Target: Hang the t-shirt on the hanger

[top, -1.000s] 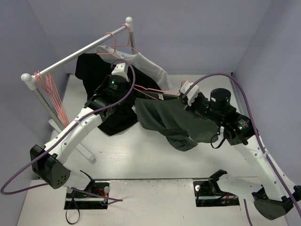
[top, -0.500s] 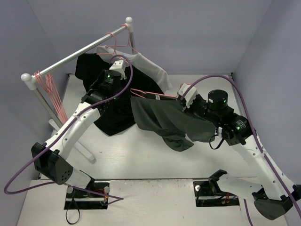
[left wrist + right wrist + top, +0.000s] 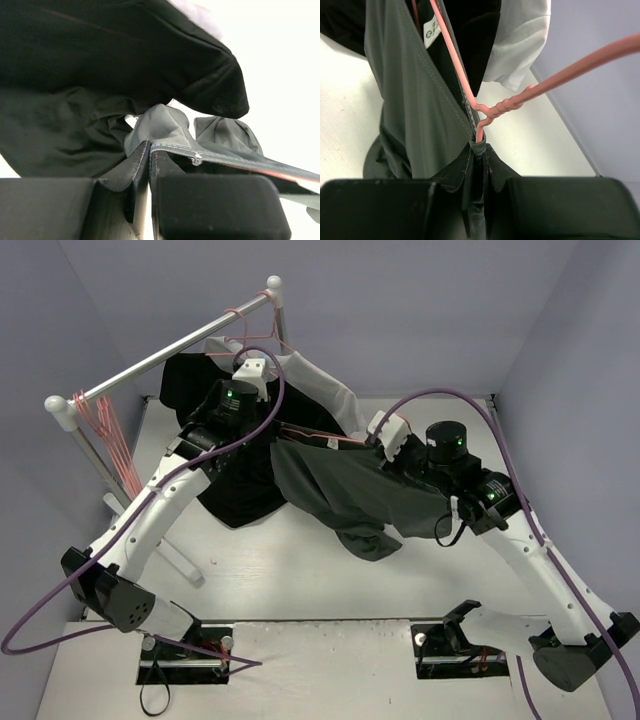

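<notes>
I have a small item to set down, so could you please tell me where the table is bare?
Bare white table lies at near centre, between the left arm and right arm, nearer than the dark grey-green cloth t-shirt. The far-right corner is free. Crowded at back left: black cloth shirt, silver metal rack.

My left arm (image 3: pixel 150 510) stretches forward and leans inward, my left pincer (image 3: pixel 150 152) pinched tight on a hem of the t-shirt (image 3: pixel 165 125). My right arm (image 3: pixel 535 555) folds inward, my right pincer (image 3: pixel 477 150) clamped on its collar.
</notes>
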Robot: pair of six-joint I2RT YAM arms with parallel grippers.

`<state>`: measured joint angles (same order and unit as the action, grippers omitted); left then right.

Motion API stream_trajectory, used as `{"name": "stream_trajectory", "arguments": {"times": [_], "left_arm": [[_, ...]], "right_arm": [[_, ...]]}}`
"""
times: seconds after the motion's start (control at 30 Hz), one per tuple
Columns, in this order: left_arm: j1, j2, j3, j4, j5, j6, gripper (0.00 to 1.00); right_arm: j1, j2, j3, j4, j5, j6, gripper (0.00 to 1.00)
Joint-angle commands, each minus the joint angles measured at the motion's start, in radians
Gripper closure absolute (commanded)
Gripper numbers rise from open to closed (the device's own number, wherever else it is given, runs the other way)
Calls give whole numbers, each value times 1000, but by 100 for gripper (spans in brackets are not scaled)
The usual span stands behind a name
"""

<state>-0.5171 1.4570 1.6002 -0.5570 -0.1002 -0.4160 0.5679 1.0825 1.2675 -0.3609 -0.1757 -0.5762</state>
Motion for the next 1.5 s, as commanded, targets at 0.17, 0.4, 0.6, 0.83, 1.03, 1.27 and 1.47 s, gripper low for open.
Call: {"name": "stream_trajectory", "arguments": {"times": [0.17,0.4,0.6,0.83,1.03,1.27,1.47], "left_arm": [[-165,-24,83,-54,-212,-21,100],[-273,4,273,-102,-260,2,100],[-340,8,477,-109,-292,48,100],[-442,-3,528,-100,-321,73,100],[-483,-105,300,-51,-308,11,100],[-489,-154,144,44,-256,29,100],[-489,-177,83,48,-245,51,100]], "right_arm": [[31,91,195,47,108,26,100],[72,164,360,61,128,42,100],[77,202,511,102,35,52,100],[78,189,479,165,8,39,100],[52,144,360,207,4,41,100],[50,113,307,250,-67,61,100],[50,61,253,281,-97,66,100]]}}
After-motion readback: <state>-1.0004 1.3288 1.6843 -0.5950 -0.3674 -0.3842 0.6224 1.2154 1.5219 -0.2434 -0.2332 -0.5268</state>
